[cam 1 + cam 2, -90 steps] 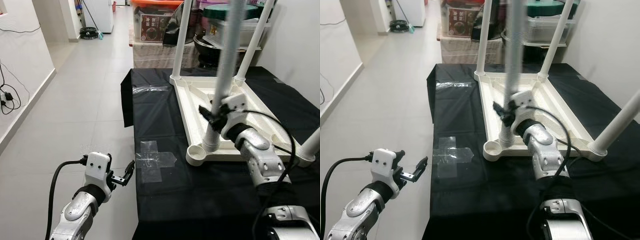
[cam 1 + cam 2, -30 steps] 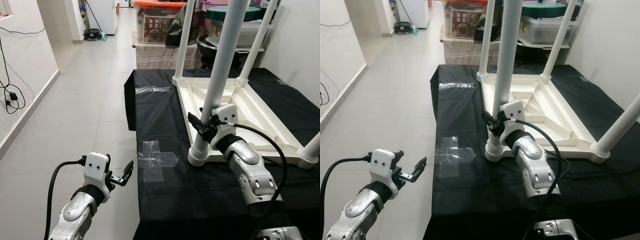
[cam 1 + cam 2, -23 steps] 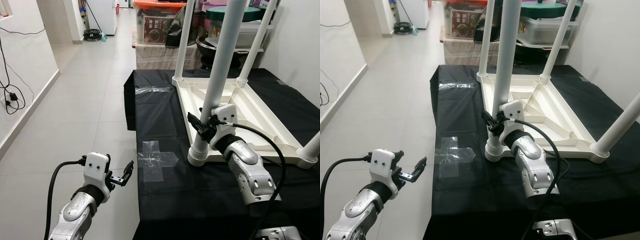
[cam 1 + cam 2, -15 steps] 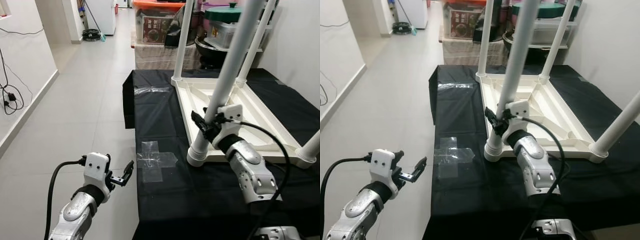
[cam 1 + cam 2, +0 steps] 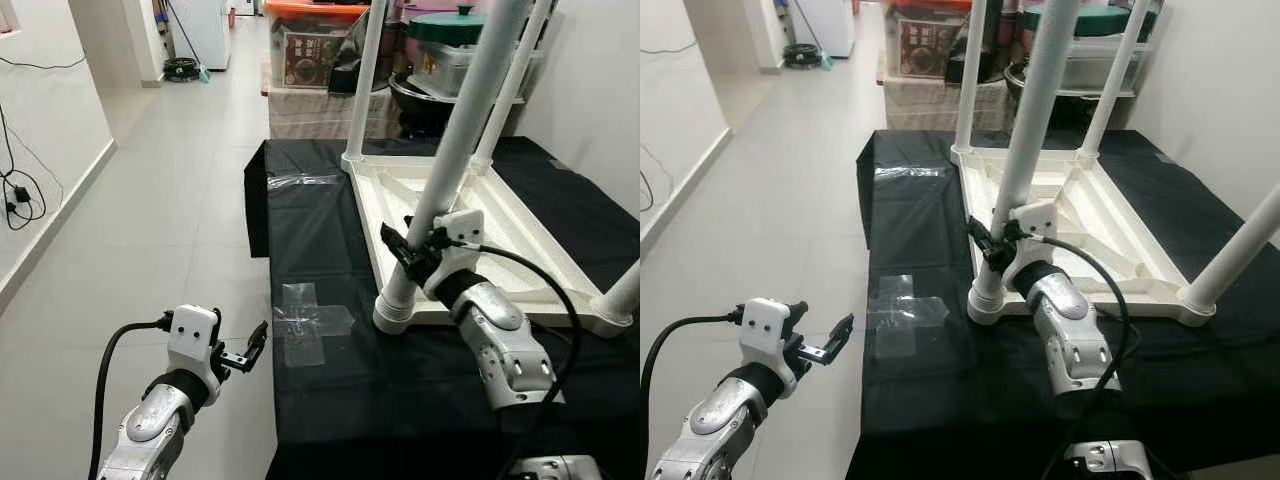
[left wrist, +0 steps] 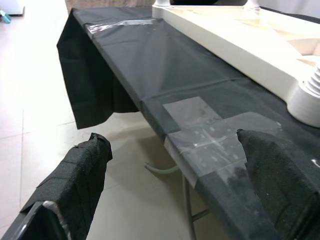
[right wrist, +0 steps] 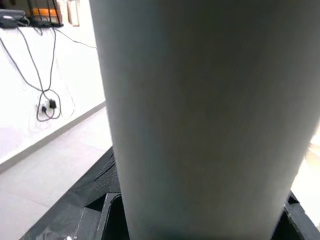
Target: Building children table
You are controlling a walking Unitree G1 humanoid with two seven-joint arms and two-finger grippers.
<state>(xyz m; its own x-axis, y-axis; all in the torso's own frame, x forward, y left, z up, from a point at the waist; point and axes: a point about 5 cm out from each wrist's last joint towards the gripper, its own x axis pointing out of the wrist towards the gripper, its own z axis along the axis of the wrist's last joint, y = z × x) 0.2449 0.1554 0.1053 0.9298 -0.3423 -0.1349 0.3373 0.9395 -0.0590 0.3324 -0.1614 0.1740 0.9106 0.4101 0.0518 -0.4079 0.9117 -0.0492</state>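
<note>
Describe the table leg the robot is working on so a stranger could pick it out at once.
On the black-covered table lies a white children's table top, upside down with its legs pointing up. Go to its near corner on the robot's left: the leg there leans toward the right. Unlike the other legs, the right gripper clamps it low down.

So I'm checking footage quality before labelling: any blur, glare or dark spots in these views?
Left eye view: sharp and evenly lit, with mild glare on the clear tape. Right wrist view: the white table leg sits very close, soft and featureless. Left wrist view: the left gripper has dark, slightly soft fingers; the black cloth is crisp.
</note>
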